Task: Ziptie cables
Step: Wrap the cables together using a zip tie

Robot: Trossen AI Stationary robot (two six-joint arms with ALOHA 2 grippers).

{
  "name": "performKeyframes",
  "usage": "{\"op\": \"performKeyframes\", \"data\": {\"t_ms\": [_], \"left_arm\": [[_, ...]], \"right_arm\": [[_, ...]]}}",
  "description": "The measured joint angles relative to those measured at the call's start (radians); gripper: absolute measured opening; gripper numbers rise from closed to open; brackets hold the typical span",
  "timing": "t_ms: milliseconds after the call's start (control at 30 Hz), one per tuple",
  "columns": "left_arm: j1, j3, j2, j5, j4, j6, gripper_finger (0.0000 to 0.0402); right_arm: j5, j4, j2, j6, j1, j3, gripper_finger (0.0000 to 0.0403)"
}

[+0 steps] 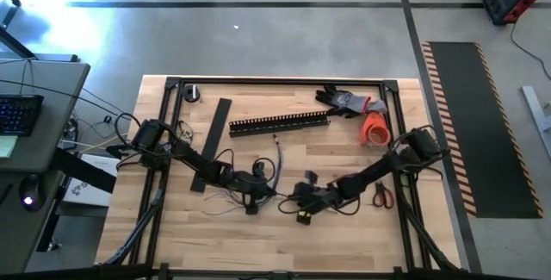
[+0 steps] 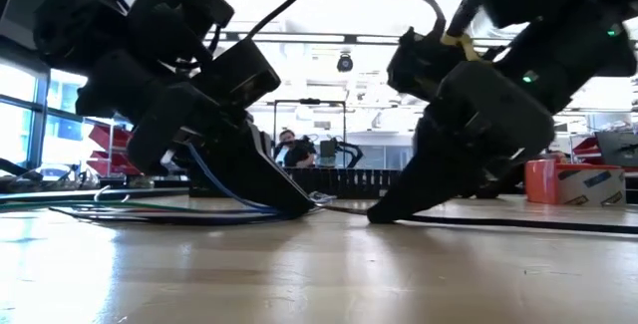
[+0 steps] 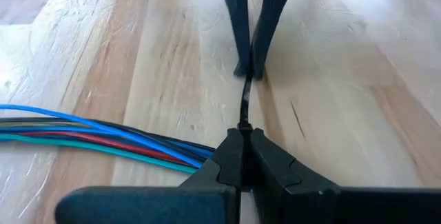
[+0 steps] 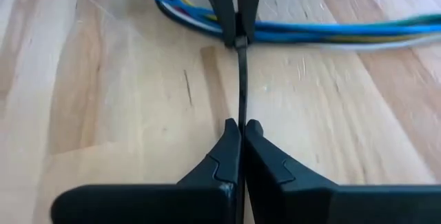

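The cables [image 3: 103,138], a bundle of thin blue, red, teal and pale wires, lie on the wooden table [image 1: 344,159] near its middle [image 1: 231,196]. The ziptie [image 4: 242,79], a thin dark strip, runs straight between my two grippers, which face each other low over the table. My left gripper [image 3: 241,141] is shut at the bundle and shows on the left in the low view [image 2: 307,204]. My right gripper [image 4: 242,126] is shut a short way off [image 1: 291,199], toward the table's right. My left gripper is shut on the ziptie's end at the cable bundle [image 4: 240,43], pinched between the two fingertips. The fingers slant down from the table's left. The wires run past under the fingertips and lie on the table. Whether the fingers also grip wires, I cannot tell. My right gripper pinches the ziptie's free length [image 4: 242,114] between its two fingertips, slanting down from the table's right, fingers in line with the strip. The strip runs straight from there to the left gripper's fingertips [image 4: 227,24], just above the wood.
A black slotted channel [image 1: 280,124] and a flat black strip [image 1: 215,123] lie farther back. Grey gloves [image 1: 349,102], an orange roll [image 1: 375,129] and red-handled cutters [image 1: 383,196] sit at the right. A black frame [image 1: 164,142] borders the table.
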Motion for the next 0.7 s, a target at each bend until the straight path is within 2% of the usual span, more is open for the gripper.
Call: {"op": "performKeyframes", "data": {"t_ms": [133,300,400,567,700], "left_arm": [[-0.001,-0.005,0.0,-0.001,0.021,0.0,0.0],[-0.001,-0.005,0.0,0.007,0.032,0.001,0.0],[-0.001,-0.006,0.0,0.007,0.033,0.0,0.0],[-0.002,-0.006,0.001,0.006,0.04,-0.008,0.0],[-0.002,-0.006,0.001,0.006,0.042,-0.007,0.0]], "right_arm": [[0.013,-0.007,-0.022,0.007,0.013,-0.004,0.0],[-0.006,-0.047,-0.074,-0.144,0.002,0.014,0.0007],[-0.024,-0.054,-0.073,-0.243,-0.02,0.048,0.004],[-0.006,0.028,-0.016,-0.289,-0.075,0.079,0.0103],[-0.02,0.086,0.04,-0.314,-0.101,0.111,0.0122]]}}
